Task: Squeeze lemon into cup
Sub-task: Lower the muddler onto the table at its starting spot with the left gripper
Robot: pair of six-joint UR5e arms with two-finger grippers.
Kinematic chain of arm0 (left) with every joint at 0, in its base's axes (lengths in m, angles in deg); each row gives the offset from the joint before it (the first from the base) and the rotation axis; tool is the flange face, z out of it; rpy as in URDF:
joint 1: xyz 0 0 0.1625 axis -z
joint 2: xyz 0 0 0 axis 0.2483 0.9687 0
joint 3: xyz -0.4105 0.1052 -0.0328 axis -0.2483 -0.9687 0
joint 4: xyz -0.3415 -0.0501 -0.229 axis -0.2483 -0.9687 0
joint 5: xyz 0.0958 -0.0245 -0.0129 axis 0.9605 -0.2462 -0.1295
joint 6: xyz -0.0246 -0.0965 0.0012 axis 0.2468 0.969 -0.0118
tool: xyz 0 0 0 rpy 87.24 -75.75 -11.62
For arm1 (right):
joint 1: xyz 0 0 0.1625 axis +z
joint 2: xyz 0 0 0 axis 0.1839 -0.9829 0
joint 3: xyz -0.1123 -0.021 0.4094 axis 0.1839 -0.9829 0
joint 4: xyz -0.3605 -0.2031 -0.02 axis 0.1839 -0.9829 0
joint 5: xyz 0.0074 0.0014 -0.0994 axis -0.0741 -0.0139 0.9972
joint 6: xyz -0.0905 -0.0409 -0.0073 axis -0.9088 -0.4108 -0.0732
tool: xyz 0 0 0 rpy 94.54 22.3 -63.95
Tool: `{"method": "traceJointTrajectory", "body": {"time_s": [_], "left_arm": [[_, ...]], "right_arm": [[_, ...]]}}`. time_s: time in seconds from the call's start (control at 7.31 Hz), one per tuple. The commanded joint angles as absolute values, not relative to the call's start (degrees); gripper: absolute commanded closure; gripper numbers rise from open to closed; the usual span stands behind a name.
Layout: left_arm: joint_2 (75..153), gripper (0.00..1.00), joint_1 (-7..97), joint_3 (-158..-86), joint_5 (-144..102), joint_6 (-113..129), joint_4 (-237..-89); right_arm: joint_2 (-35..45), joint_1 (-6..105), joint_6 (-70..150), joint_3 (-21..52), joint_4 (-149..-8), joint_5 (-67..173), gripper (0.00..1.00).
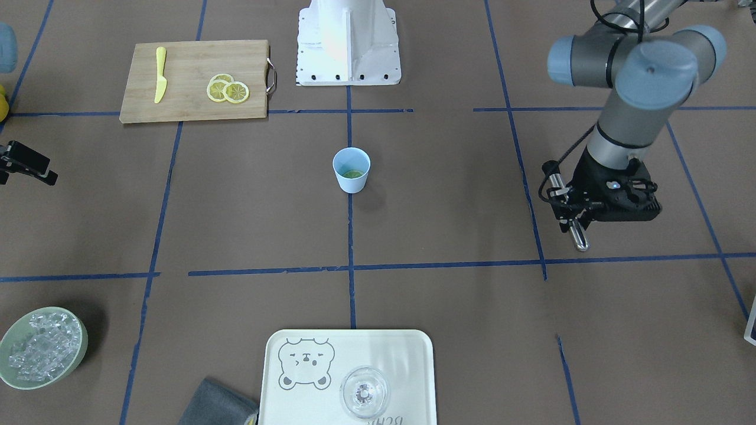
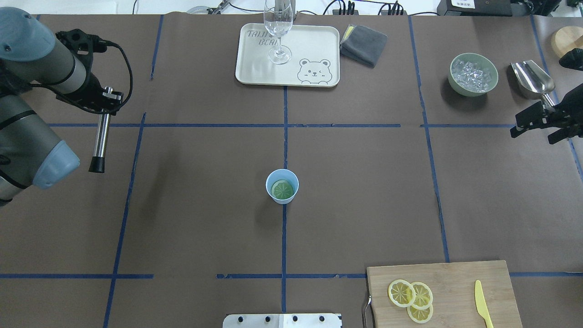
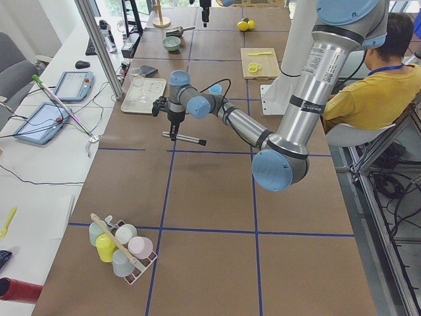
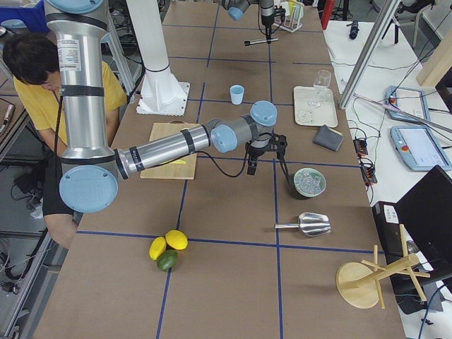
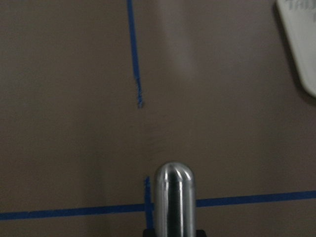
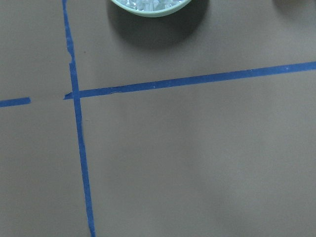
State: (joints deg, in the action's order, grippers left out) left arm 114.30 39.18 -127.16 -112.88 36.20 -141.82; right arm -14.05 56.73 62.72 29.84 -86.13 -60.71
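Tray (image 1: 407,366) w/ a stemmed glass (image 1: 364,392) sits nearest the front cam. Beyond it, mid-bench, the light-blue cup (image 1: 351,170) stands upright w/ a lemon slice (image 1: 354,174) flat on its bottom, greenish-looking. On view's right the left end effector (image 1: 576,219) is clamped on a steel muddler (image 1: 579,237). Cup lies sideways from it twd bench centre, well apart.

Overhead: muddler's long axis runs near-level, black tip twd the robot, not twd the cup. Cup is inboard & a bit robot-ward of it. Over by the ice bowl (image 2: 473,92) the right end effector (image 2: 542,123) hangs w/ fingers spread, nothing in them, farther from the cup than the left. Three spare slices (image 2: 412,296) lie overlapped on the cutting board (image 2: 455,282), robot's right.

Left side view: muddler reads roughly horizontal, so I'd judge it needs tipping upright over the cup before any pressing.

L wrist cam: only the rounded steel end over bare bench. R wrist cam: no fingers in shot.
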Motion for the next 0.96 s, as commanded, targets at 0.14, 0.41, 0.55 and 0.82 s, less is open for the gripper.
{"method": "traceJointTrajectory", "body": {"time_s": [0.14, 0.41, 0.55, 0.82], "left_arm": [[110.3, 1.0, 41.1, -120.9, -118.5, 27.7, -140.9], [107.6, 1.0, 40.8, -119.3, -121.2, 27.7, -142.1], [105.5, 1.0, 40.9, -118.9, -122.3, 27.7, -144.5], [103.6, 1.0, 40.8, -118.7, -122.3, 27.8, -149.1]], "right_arm": [[-13.8, 56.7, 65.8, 30.5, -86.0, -60.7, 0.0], [-13.9, 56.7, 66.1, 30.7, -86.0, -60.7, 0.0], [-13.9, 56.6, 66.1, 30.8, -86.0, -60.7, 0.0], [-13.8, 56.7, 66.7, 31.8, -86.0, -60.7, 0.0]]}}
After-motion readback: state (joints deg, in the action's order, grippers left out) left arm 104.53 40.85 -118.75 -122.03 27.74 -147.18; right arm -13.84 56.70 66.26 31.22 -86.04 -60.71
